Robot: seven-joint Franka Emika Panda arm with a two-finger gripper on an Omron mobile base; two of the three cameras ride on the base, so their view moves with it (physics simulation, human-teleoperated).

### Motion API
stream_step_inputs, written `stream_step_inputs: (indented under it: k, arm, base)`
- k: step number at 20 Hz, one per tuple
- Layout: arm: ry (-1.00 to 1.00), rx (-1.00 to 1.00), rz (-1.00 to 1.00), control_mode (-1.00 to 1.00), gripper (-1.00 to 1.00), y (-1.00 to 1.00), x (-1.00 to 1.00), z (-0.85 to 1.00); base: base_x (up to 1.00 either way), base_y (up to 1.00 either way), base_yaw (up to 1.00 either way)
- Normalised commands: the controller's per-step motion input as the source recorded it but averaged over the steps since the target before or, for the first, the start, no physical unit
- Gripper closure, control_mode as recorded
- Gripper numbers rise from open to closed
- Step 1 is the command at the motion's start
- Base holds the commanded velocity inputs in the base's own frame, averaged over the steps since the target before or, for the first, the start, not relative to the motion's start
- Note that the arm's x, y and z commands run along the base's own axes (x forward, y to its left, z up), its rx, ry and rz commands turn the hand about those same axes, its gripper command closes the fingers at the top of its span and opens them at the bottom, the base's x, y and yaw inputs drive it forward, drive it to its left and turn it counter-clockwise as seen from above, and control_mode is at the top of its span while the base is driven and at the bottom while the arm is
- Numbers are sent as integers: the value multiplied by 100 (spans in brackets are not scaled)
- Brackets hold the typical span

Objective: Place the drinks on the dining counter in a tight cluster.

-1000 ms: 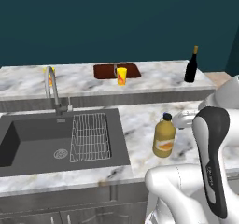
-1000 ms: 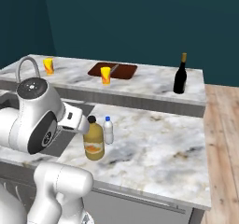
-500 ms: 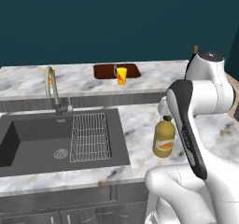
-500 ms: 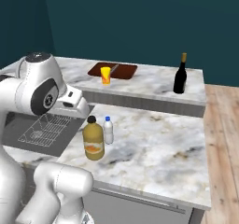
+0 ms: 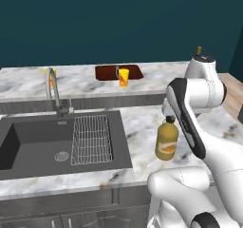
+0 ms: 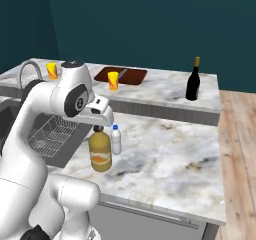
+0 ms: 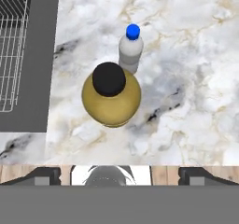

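Looking straight down in the hand view, the squat amber bottle point(image 7: 111, 97) with its black cap stands on the lower marble worktop, and the small blue-capped water bottle point(image 7: 130, 50) touches or nearly touches its far side. My gripper point(image 7: 119, 174) hangs open above them, its tips wide apart with nothing between. From the right base, the gripper point(image 6: 101, 119) hovers just over the amber bottle point(image 6: 100, 149) and water bottle point(image 6: 116, 139). The dark wine bottle point(image 6: 193, 80) stands upright on the dining counter point(image 6: 165, 86) at its right end. The amber bottle point(image 5: 167, 140) also appears beside my arm.
A steel sink point(image 5: 33, 137) with a wire rack point(image 5: 91, 139) and a faucet point(image 5: 54, 91) lies left of the bottles. On the raised bar stand two yellow cups point(image 6: 113, 80) point(image 6: 52, 70) and a brown board point(image 6: 131, 75). Bare marble point(image 6: 170, 154) spreads right of the bottles.
My arm has risen and swung round, bringing the open hand over the amber bottle. None of the three bottles has moved.
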Motion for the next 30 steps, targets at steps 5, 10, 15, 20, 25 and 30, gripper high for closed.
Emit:
stream_step_inputs:
  k: [5,10,15,20,25,30]
  arm:
    - [0,0,-2,-100,-100,0,38,-37]
    - [0,0,-2,-100,-100,7,48,0]
    - [0,0,-1,-100,-100,0,25,0]
    - [0,0,0,-100,-100,0,27,-2]
    - [0,0,0,-100,-100,0,30,-15]
    - [1,7,0,-100,-100,-5,-29,-8]
  base:
    - [0,0,0]
    - [0,0,0]
    - [0,0,0]
    - [0,0,0]
    - [0,0,0]
    - [0,0,0]
